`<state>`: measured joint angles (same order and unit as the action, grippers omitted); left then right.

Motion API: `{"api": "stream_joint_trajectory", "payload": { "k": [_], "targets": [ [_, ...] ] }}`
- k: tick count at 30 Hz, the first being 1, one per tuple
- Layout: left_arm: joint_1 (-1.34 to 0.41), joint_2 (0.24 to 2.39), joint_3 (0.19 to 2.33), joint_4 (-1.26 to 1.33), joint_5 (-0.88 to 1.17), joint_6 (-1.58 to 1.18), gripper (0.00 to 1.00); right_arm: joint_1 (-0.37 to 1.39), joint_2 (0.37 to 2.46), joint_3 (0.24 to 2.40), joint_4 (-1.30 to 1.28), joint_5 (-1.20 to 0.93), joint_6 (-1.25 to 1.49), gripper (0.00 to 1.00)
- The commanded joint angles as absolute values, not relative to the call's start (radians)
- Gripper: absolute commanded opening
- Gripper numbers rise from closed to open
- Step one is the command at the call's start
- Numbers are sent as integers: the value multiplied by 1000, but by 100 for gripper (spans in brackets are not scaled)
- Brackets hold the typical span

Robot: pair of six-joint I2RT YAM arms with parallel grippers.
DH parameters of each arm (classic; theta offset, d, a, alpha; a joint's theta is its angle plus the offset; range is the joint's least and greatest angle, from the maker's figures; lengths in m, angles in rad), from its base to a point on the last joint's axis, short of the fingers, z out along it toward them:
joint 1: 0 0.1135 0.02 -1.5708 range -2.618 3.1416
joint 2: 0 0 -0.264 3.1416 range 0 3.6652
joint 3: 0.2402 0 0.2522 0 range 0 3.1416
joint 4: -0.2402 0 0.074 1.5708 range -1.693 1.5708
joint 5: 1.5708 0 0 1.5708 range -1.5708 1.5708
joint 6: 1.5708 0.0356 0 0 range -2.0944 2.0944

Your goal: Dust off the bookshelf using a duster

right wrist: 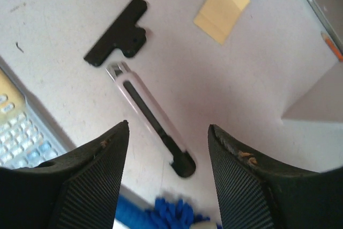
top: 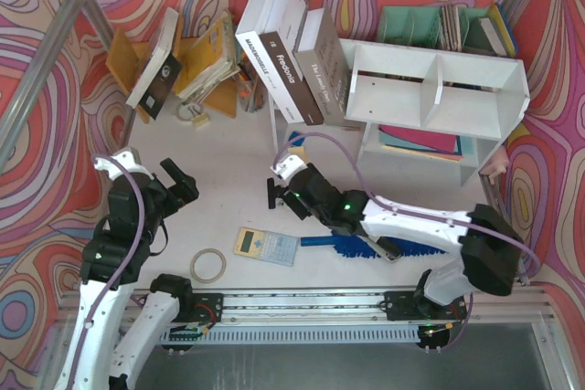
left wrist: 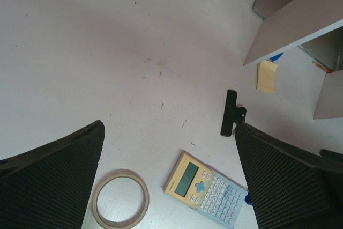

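Observation:
The white bookshelf [top: 436, 79] stands at the back right, with flat books on its lower level. One of its boards shows in the left wrist view [left wrist: 300, 22]. The blue duster [top: 345, 247] lies on the table near the front, partly under my right arm. Its fluffy head shows at the bottom of the right wrist view [right wrist: 171, 213]. My right gripper [top: 274, 191] [right wrist: 169, 127] is open and empty, hovering over a box cutter [right wrist: 153, 119], with the duster in front of it. My left gripper [top: 180, 178] [left wrist: 169, 126] is open and empty above the table at the left.
A calculator [top: 265, 245] [left wrist: 206, 189] and a tape ring [top: 208, 265] [left wrist: 120, 198] lie near the front. A black binder clip [right wrist: 118, 31] and a sticky note [right wrist: 221, 9] lie by the shelf. Leaning books [top: 292, 61], an orange rack [top: 206, 61] and a teal organizer [top: 420, 25] stand at the back.

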<state>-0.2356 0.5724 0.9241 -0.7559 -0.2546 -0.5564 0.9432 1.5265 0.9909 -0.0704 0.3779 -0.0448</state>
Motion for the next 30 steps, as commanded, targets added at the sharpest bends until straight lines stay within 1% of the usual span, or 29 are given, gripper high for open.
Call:
{"api": "stream_joint_trajectory", "payload": {
  "k": [1, 6, 11, 14, 18, 23, 26, 30],
  "targets": [
    [-230, 564, 900, -727, -240, -552, 99, 949, 1404, 934, -319, 439, 100, 59],
    [-226, 569, 899, -724, -228, -552, 98, 948, 1300, 931, -503, 484, 243, 65],
    [-224, 574, 898, -722, -221, -552, 99, 946, 1297, 990, -687, 471, 382, 67],
    [-224, 575, 899, -721, -217, -552, 98, 944, 1295, 994, -765, 468, 416, 70],
    [-224, 578, 896, -717, -209, -552, 98, 932, 1278, 976, -801, 453, 429, 73],
    [-222, 577, 897, -718, -211, -552, 98, 884, 1273, 953, -766, 417, 399, 74],
    [-222, 577, 897, -719, -214, -551, 99, 823, 1283, 933, -738, 380, 386, 73],
    [-222, 575, 895, -719, -215, -551, 98, 784, 1309, 929, -725, 356, 370, 73]
  ]
}}
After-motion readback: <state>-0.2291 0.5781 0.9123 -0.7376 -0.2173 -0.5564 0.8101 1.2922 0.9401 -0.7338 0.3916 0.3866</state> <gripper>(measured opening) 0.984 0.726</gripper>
